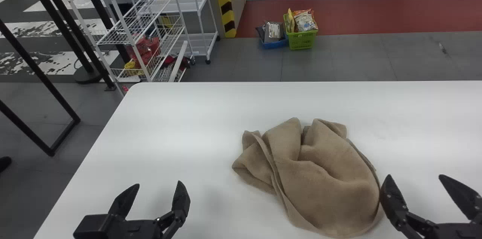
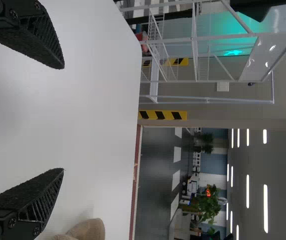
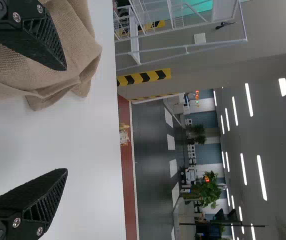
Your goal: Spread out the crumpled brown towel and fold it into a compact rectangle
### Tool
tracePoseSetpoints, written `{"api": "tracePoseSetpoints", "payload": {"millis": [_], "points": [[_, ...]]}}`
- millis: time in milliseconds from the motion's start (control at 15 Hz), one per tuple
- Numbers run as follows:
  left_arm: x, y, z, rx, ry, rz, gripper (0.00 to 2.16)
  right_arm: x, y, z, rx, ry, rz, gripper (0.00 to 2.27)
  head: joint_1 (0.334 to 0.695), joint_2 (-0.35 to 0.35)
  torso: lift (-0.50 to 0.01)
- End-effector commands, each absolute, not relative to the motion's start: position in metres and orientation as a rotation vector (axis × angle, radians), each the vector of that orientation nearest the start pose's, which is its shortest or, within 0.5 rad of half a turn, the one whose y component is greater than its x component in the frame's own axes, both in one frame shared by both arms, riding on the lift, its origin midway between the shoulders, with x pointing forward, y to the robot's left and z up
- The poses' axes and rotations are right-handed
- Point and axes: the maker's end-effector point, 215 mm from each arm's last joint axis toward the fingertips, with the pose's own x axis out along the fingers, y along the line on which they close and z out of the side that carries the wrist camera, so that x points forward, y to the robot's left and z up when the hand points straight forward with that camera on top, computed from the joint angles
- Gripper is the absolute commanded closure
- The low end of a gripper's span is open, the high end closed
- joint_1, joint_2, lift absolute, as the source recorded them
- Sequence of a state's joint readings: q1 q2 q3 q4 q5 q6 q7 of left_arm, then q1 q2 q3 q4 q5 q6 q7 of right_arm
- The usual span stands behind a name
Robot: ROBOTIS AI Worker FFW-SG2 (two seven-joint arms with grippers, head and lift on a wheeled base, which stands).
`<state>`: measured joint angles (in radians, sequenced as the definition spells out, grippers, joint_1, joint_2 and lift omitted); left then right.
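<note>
flanking towel [image 1: 320, 178]: left pincer [image 1: 159, 183], right pincer [image 1: 415, 175], tips apart; rack [image 1: 123, 24], green basket [image 1: 302, 40] beyond table [image 1: 169, 118]

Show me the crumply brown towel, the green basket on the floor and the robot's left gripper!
Brown towel [image 1: 327, 190]: head view, on the rumpled cloth near its middle.
Green basket [image 1: 302, 41]: head view, on its front wall.
Left gripper [image 1: 158, 183]: head view, midway between its fingertips.

Crumpled towel [image 1: 324, 178] on white table [image 1: 180, 130]

A workshop-like hall — wire rack [image 1: 125, 26], black-and-yellow hazard striping [image 1: 226, 3], ceiling lights [image 3: 262, 178].
</note>
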<state>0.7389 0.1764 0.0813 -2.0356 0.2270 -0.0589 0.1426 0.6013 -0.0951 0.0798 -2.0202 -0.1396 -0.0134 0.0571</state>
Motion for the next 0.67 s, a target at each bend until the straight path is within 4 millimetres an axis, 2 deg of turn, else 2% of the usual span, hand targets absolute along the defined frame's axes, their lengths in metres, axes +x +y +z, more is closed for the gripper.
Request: {"api": "tracePoseSetpoints", "payload": {"millis": [0,200,600], "points": [[0.360,0.318,-0.415,-0.019,0.211,0.140,0.08,0.403,-0.180,-0.392,0.102,0.148,0.162,0.08,0.695,0.205,-0.127],[0.360,0.317,-0.415,-0.021,0.212,0.138,0.08,0.403,-0.181,-0.394,0.102,0.151,0.161,0.08,0.695,0.205,-0.127],[0.360,0.313,-0.417,-0.022,0.215,0.128,0.08,0.419,-0.183,-0.393,0.108,0.158,0.155,0.09,0.695,0.195,-0.127]]}}
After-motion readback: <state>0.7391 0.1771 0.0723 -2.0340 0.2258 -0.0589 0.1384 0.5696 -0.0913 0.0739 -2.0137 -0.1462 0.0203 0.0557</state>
